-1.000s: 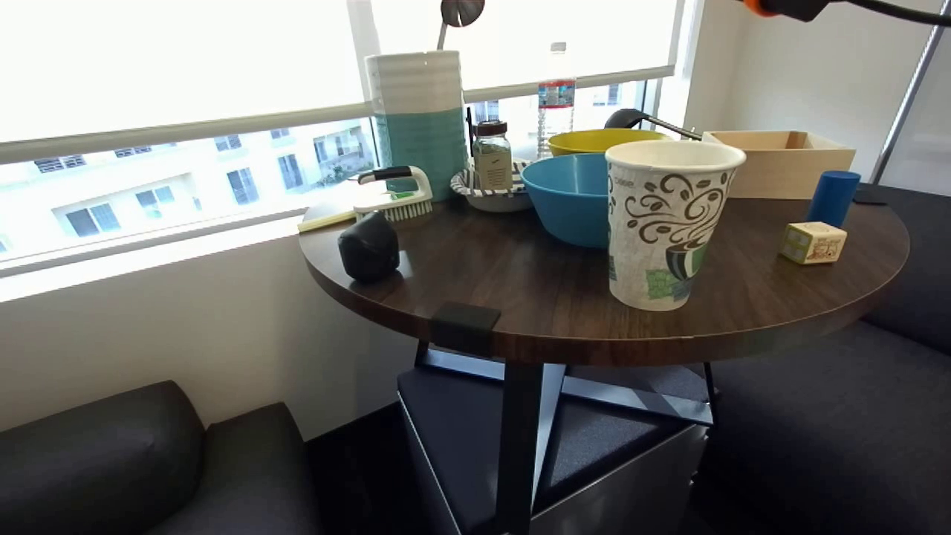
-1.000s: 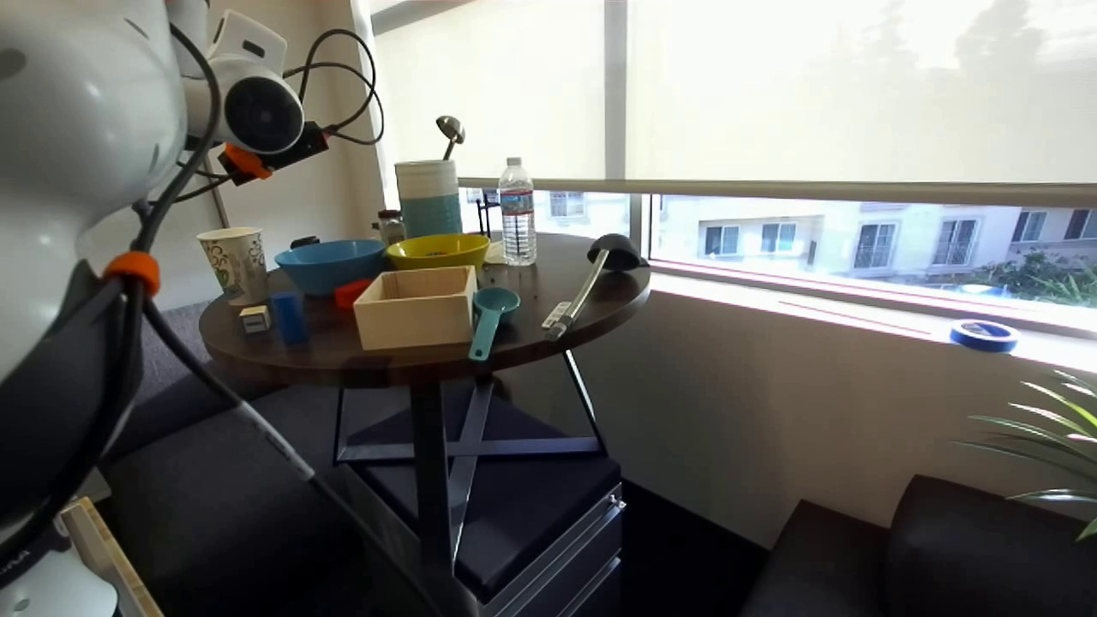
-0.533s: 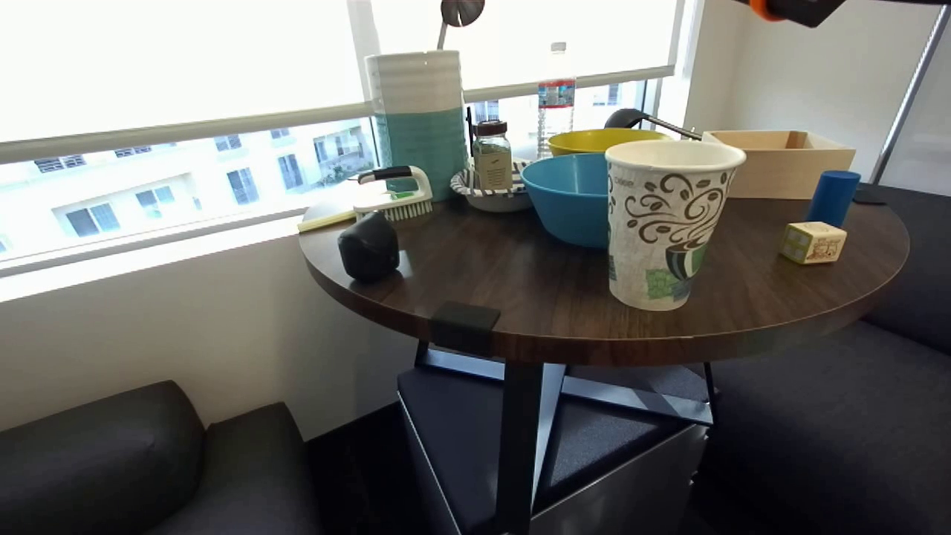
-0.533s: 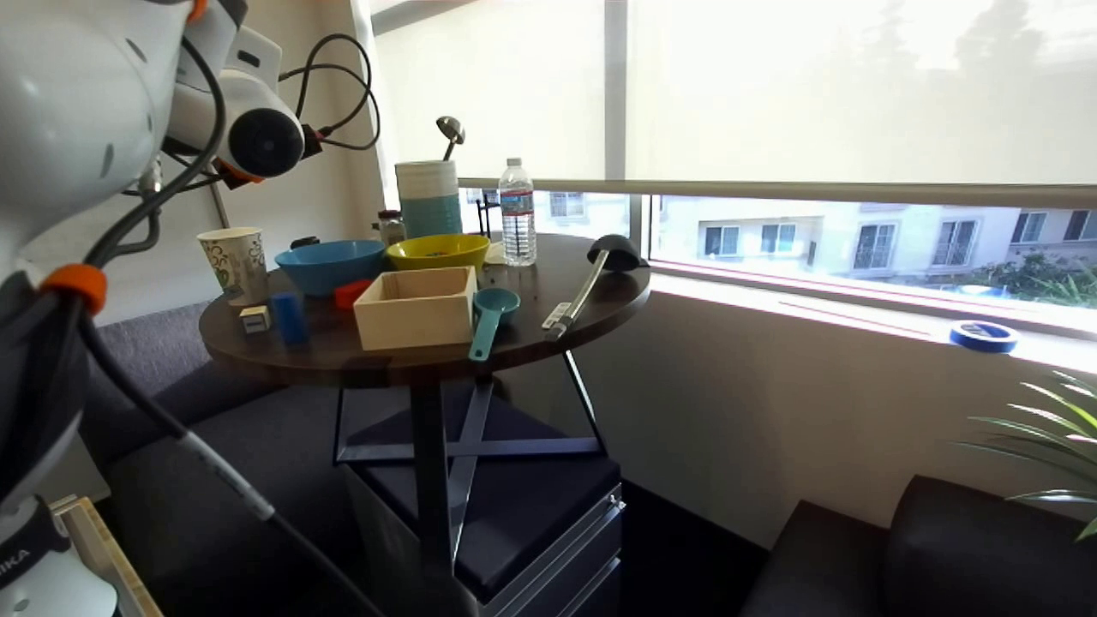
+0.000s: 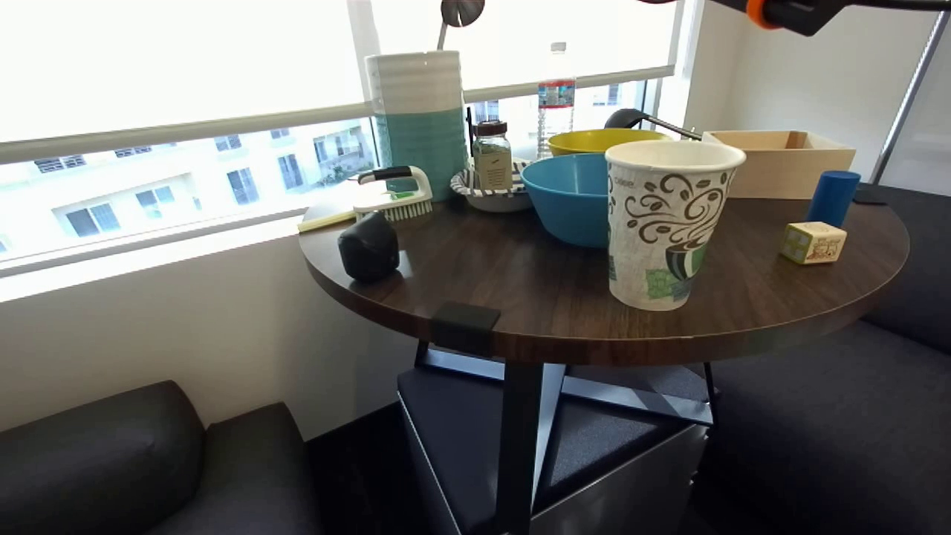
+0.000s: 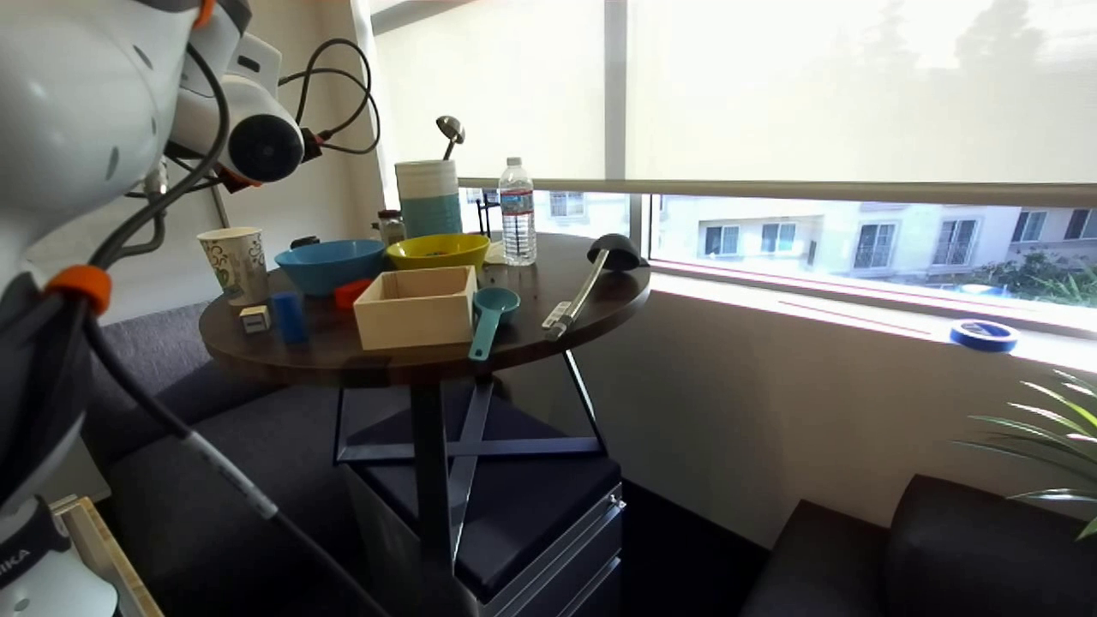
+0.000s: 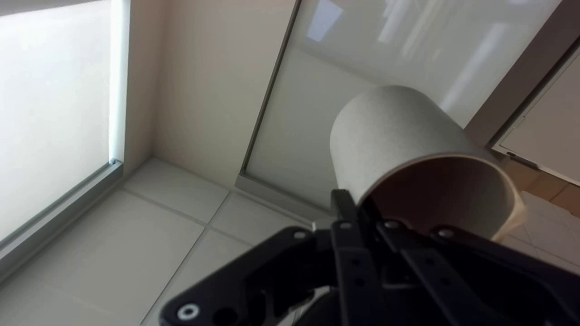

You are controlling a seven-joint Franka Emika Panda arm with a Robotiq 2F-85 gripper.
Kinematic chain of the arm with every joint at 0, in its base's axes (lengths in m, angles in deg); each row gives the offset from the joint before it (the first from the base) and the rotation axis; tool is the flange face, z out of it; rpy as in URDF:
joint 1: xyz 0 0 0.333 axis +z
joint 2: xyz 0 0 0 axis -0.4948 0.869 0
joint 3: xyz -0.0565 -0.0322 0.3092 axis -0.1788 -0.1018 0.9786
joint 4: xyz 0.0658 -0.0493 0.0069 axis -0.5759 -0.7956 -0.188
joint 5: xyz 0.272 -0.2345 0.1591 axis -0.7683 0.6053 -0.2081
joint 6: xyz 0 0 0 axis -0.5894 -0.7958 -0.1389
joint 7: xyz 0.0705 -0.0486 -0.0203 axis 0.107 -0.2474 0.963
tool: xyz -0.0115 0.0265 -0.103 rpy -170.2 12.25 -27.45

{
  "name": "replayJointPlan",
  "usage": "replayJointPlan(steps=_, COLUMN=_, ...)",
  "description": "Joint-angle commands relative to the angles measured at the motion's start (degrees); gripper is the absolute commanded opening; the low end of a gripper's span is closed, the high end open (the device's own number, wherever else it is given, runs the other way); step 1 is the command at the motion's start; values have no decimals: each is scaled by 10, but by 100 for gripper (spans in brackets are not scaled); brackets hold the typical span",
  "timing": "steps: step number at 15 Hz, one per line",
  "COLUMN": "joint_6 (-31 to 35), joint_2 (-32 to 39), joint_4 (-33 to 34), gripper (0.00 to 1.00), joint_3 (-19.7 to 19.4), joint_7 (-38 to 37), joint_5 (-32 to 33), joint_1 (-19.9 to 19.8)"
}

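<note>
Close up in the wrist view, your claw [image 7: 356,203] is pinching the rim of a pale cup [image 7: 394,127], its fingers [image 7: 343,203] nearly together on the wall, one reaching inside the mouth and one resting outside. You are holding that cup tipped, its dark mouth facing the lower right of the view.

On the round worktop [image 5: 520,297], seen in an exterior view, a patterned paper cup [image 5: 661,238] is standing upright near the front edge, with a rounded black object [image 5: 369,247] sitting well to its left. A toy block [image 5: 814,245] is resting just beside a blue cylinder [image 5: 833,199] on the right, and a blue bowl [image 5: 568,200] is sitting behind the paper cup. Farther back, a yellow bowl [image 5: 594,143] is showing over the blue bowl's rim, and a scrub brush [image 5: 405,208] is sitting before a two-tone canister [image 5: 420,134]. In an exterior view, a wooden box [image 6: 416,313] is resting beside a teal scoop [image 6: 488,324], a water bottle [image 6: 518,218] standing behind them. Beyond the worktop, a pale blind [image 6: 823,94] is hanging over the window [image 6: 857,236], and a roll of blue tape [image 6: 984,336] is lying on the sill [image 6: 857,315].
</note>
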Motion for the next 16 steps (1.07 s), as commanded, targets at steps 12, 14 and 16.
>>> replayJointPlan(steps=12, joint_6=-101, joint_2=0, joint_4=7, gripper=1, joint_3=-76, joint_7=133, joint_5=-43, joint_1=-10)
replayJointPlan(steps=14, joint_6=-102, joint_2=0, joint_4=7, gripper=1, joint_3=-81, joint_7=150, joint_5=-47, joint_1=-10)
replayJointPlan(steps=16, joint_6=-104, joint_2=0, joint_4=7, gripper=1, joint_3=-84, joint_7=166, joint_5=-52, joint_1=-12)
